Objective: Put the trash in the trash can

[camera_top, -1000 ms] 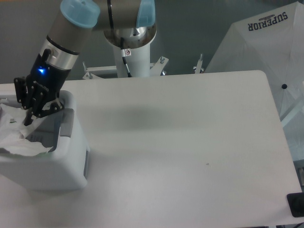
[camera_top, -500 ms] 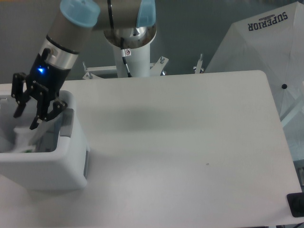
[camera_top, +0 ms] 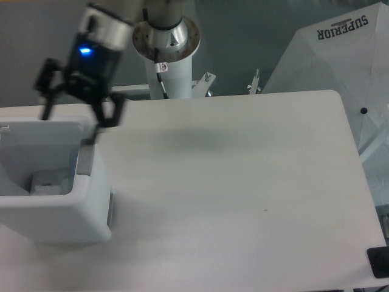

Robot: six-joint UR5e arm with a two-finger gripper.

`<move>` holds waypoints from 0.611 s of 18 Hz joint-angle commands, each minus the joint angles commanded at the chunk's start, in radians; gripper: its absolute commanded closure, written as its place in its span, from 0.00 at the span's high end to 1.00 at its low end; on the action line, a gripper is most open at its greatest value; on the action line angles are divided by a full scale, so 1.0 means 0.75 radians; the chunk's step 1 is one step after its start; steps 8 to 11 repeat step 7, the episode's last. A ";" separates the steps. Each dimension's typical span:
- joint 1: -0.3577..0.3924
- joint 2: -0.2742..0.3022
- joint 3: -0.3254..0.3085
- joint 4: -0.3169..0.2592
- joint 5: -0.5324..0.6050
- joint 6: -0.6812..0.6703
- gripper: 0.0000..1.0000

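The white boxy trash can [camera_top: 67, 213] stands at the table's left edge with its grey side panel facing right. Deep inside it I see only a pale shape [camera_top: 47, 180], which I take for the trash; no detail of it shows. My gripper [camera_top: 74, 118] hangs blurred above the can's back right corner. It is open, its black fingers [camera_top: 45, 103] spread wide with nothing between them. A blue light glows on the wrist.
The arm's white base column [camera_top: 165, 55] rises behind the table's back edge. A white fabric panel printed SUPERIOR [camera_top: 340, 55] stands beyond the right edge. A small dark object [camera_top: 378, 263] sits at the bottom right corner.
A second ago my gripper held the crumpled bag over the can. It opened, the bag dropped inside, and the gripper has since risen and swung right.
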 joint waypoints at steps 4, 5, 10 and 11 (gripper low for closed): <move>0.127 -0.029 0.010 -0.004 0.122 0.195 1.00; 0.142 -0.031 0.020 -0.004 0.141 0.229 1.00; 0.172 -0.047 0.033 -0.004 0.149 0.295 1.00; 0.172 -0.047 0.033 -0.004 0.149 0.295 1.00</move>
